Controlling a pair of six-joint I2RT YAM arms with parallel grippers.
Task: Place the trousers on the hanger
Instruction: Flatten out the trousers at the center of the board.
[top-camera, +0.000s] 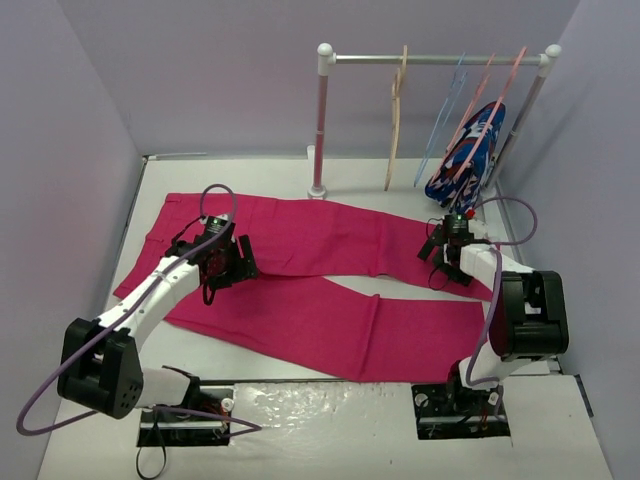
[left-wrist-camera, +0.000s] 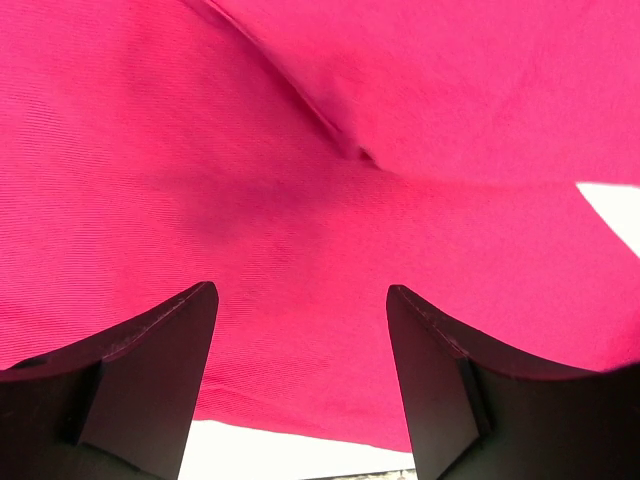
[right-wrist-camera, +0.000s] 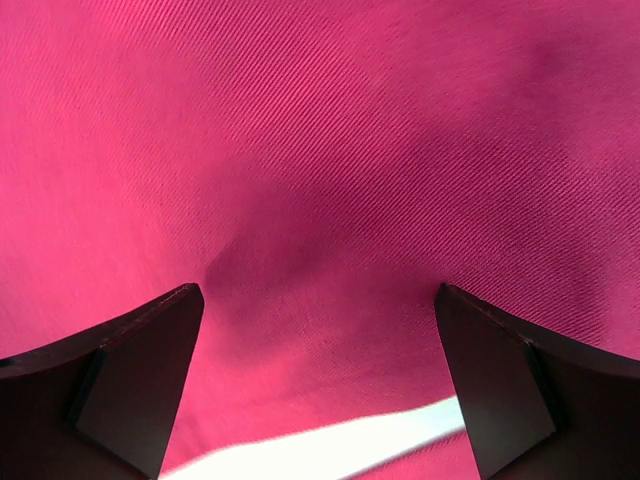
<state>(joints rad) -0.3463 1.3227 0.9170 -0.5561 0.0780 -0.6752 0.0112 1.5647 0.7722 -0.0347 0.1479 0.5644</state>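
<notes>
The magenta trousers (top-camera: 330, 270) lie spread flat on the white table, legs pointing right. The beige wooden hanger (top-camera: 396, 120) hangs on the rail at the back. My left gripper (top-camera: 222, 262) is open, low over the trousers' left part near the crotch; its view shows cloth (left-wrist-camera: 300, 200) between the dark fingers (left-wrist-camera: 160, 370). My right gripper (top-camera: 447, 258) is open, low over the upper leg's end; its view shows cloth (right-wrist-camera: 330, 180) with a strip of white table between the fingers (right-wrist-camera: 500, 380). Neither holds anything.
A white-posted metal rail (top-camera: 430, 58) stands at the back right with a blue wire hanger (top-camera: 445, 115), salmon-pink hangers (top-camera: 495, 95) and a blue patterned garment (top-camera: 466, 150). Purple walls enclose the table (top-camera: 330, 420) on three sides.
</notes>
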